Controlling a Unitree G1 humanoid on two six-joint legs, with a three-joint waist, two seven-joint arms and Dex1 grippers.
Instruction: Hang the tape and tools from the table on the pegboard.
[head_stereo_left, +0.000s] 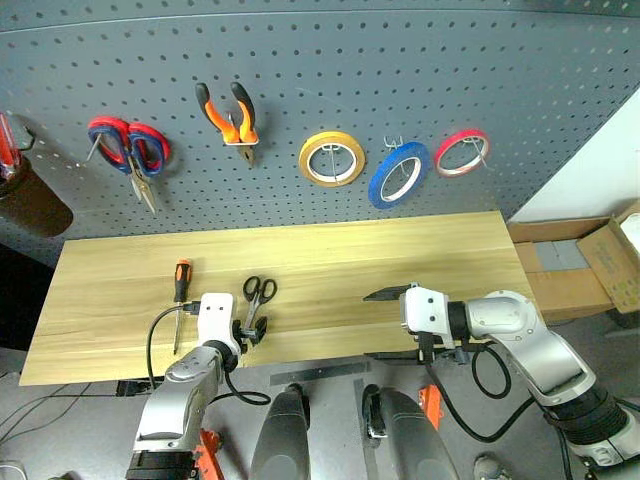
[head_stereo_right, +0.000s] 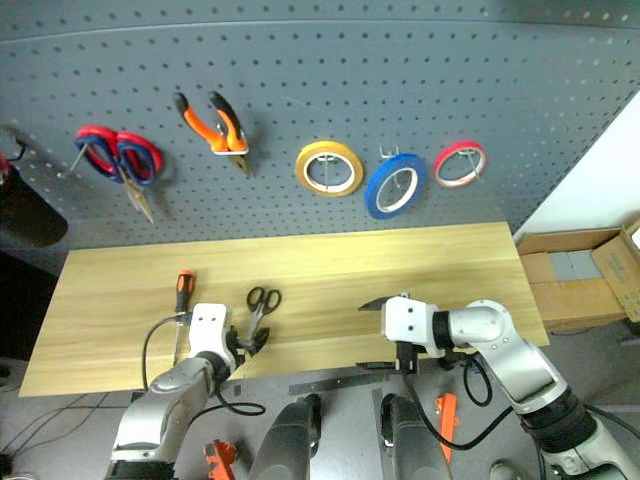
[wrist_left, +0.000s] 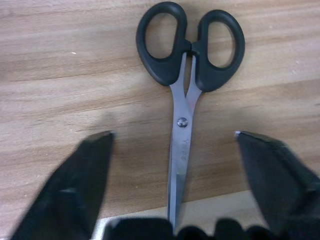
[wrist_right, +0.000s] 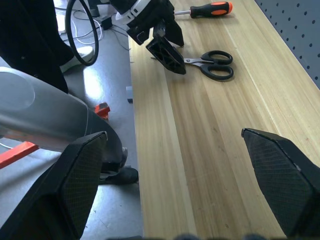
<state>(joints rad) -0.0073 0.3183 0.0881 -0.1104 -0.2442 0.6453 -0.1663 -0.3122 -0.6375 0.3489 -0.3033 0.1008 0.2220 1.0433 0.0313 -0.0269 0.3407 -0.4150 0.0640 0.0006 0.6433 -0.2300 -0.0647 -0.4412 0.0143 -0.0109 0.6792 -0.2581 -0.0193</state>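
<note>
At lower left, the left gripper (wrist_left: 172, 150), jaws apart astride the black-handled scissors (wrist_left: 186, 85), should close squarely across the blades; the right gripper (wrist_right: 175, 175) gapes empty.

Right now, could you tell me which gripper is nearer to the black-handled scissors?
Left. The left gripper straddles the black-handled scissors' blades, fingers either side; the right gripper hangs farther along the table edge.
</note>
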